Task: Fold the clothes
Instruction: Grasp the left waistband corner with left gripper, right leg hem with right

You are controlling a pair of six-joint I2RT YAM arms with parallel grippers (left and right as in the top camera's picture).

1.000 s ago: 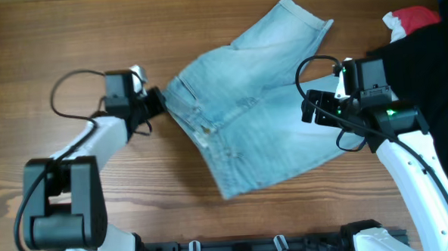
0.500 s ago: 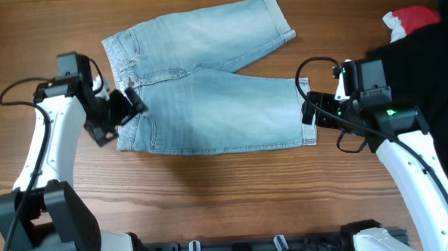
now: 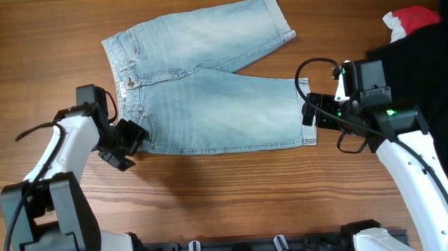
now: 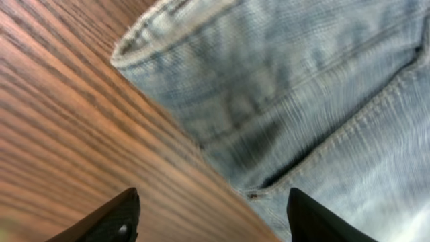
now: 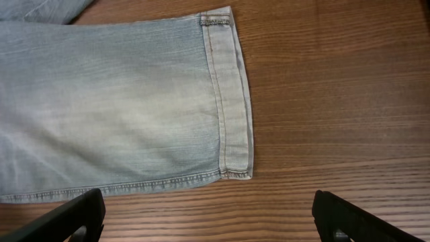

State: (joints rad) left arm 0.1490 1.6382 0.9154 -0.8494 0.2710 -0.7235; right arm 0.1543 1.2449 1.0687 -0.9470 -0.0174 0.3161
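The denim shorts point(image 3: 208, 103) lie spread flat on the bench point(image 3: 212, 194) with no fold made, so the laying-out step looks finished and the first fold is about to start.

The left claw point(image 3: 131, 137) sits low at the lower waistband corner. In the left wrist view its fingers are spread and hold nothing, with the waistband edge point(image 4: 154, 40) just ahead of them and bare wood below. The right claw point(image 3: 309, 110) is also spread wide and empty. The cuffed hem point(image 5: 228, 94) of the nearer leg lies just in front of it, and the other leg angles away beyond.

The next move probably calls for each claw to drop and pinch its edge, then carry the cloth over.

The left arm is bent sharply at the elbow, its forearm angled in toward the waist. The right arm reaches up from the bench's near edge, its wrist turned toward the cuff.
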